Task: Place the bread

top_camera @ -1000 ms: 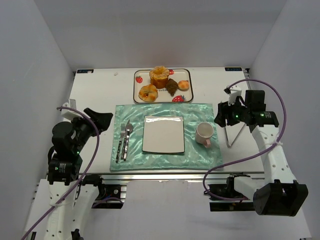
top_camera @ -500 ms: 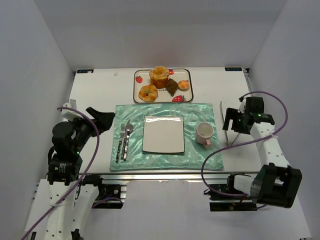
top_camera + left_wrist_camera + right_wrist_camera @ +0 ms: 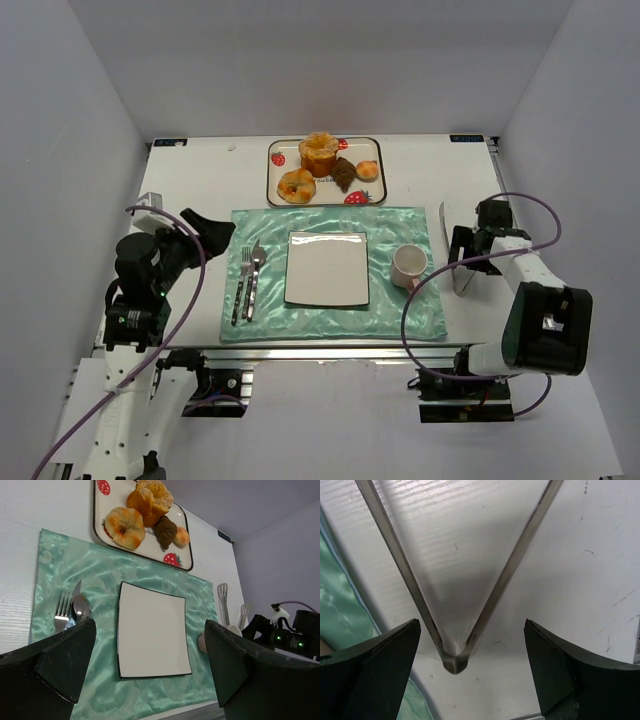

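Note:
The bread [image 3: 343, 174] [image 3: 165, 531], a small dark brown pastry, lies on the strawberry-print tray [image 3: 275, 160] [image 3: 177, 565] at the back of the table, between other buns. A white square plate [image 3: 327, 268] [image 3: 150, 630] sits bare on the green mat. My left gripper [image 3: 215, 235] [image 3: 150, 627] hovers open at the mat's left edge, holding nothing. My right gripper [image 3: 468, 247] [image 3: 472, 627] stands open low over the hinge end of metal tongs [image 3: 459, 283] [image 3: 454, 660], which lie on the table right of the mat. Its fingers are apart from the tongs.
On the tray stand a tall golden muffin [image 3: 319, 153], a round glazed bun [image 3: 296, 185] and a small orange bun [image 3: 368, 170]. A fork [image 3: 241, 285] and spoon [image 3: 255, 272] lie left of the plate. A pale cup [image 3: 408, 268] stands to its right.
The right arm folded back and down, bringing its gripper low over the tongs, with its jaws wider than before. The left gripper shifted slightly forward. The bread stayed put.

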`<control>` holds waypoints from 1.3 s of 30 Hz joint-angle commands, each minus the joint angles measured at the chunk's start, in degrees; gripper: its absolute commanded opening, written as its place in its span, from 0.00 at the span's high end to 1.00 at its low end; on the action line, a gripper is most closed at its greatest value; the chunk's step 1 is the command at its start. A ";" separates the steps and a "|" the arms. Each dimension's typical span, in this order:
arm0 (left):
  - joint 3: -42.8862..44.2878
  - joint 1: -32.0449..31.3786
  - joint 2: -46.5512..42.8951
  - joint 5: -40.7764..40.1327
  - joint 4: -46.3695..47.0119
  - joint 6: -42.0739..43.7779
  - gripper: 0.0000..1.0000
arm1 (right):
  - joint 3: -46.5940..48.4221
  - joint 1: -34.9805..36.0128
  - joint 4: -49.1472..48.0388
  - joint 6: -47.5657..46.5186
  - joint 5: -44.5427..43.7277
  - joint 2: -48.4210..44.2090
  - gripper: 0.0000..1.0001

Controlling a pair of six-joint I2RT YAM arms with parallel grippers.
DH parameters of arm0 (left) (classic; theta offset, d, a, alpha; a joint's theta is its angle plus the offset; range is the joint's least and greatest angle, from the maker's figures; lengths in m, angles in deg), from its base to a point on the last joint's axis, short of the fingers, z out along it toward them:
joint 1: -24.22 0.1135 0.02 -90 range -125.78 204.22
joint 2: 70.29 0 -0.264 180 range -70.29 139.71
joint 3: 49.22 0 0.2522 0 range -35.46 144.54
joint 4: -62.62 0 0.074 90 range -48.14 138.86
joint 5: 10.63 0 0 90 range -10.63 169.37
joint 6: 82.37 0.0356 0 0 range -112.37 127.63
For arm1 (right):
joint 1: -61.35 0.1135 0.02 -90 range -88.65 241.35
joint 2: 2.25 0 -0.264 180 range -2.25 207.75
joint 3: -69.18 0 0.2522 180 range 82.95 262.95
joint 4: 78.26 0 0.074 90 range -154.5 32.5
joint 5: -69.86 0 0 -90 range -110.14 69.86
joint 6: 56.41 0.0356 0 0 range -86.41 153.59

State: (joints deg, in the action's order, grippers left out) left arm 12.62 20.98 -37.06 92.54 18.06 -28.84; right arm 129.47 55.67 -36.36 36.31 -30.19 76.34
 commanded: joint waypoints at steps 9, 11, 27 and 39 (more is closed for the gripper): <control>-0.79 -0.18 1.22 1.07 3.74 -0.36 0.02 | 3.57 -0.39 -5.73 0.62 2.39 6.66 0.11; -1.23 -0.27 1.13 0.89 3.91 -0.45 0.02 | 3.84 -0.39 -6.16 0.27 3.01 6.93 0.11; -0.79 -0.27 2.63 1.77 5.14 -0.44 0.02 | 7.62 -0.48 -11.97 0.53 0.55 14.40 0.11; 0.18 -0.27 2.01 0.98 4.00 -0.88 0.02 | 8.94 -0.66 -14.34 0.71 0.73 19.50 0.18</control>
State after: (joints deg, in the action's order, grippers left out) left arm 11.48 21.00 -34.43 93.55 22.12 -29.43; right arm 137.34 55.48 -49.30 36.53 -28.79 94.29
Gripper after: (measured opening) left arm 0.982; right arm 0.836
